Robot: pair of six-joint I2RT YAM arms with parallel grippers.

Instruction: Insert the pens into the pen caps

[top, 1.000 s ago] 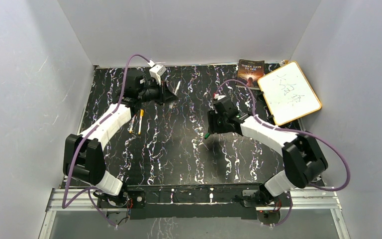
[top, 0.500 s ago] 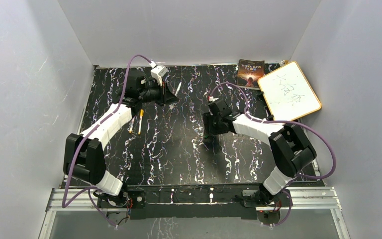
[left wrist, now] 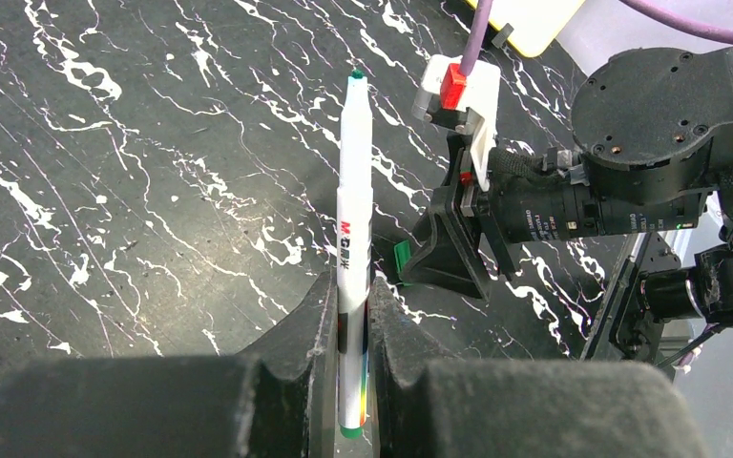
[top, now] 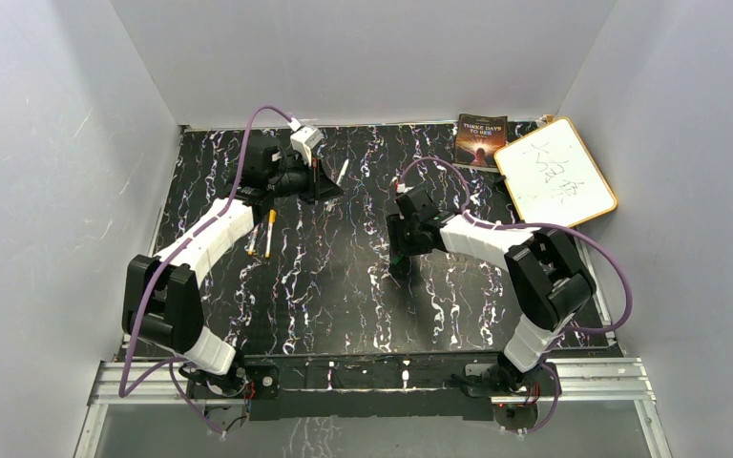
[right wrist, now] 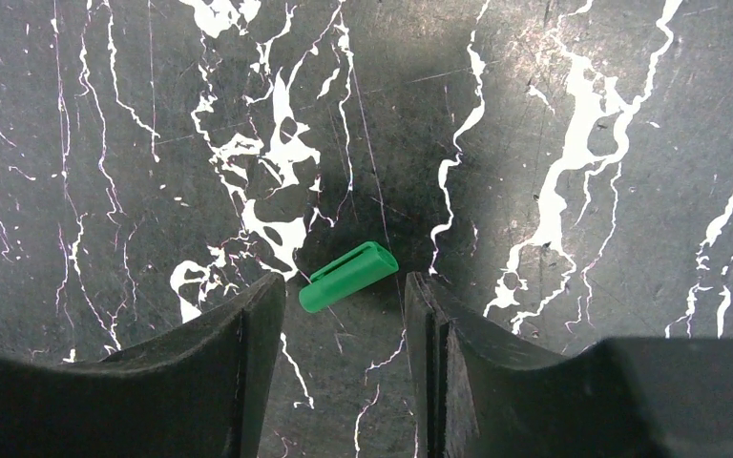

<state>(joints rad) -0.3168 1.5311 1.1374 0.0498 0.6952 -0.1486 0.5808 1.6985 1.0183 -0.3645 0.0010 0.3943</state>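
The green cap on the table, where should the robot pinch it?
Across its middle, from straight above. The green cap lies flat and slanted inside the open right gripper, so turning a lot probably lets it press the long sides.

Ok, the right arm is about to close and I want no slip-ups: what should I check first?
1. Green cap lies inside the open right tool: ok.
2. Cap square to its fingers: not ok, it lies slantwise.
3. Left tool shut on the pen: ok.
4. Pen's green tip uncapped: ok.
5. Right tool low enough to the table: cannot tell.
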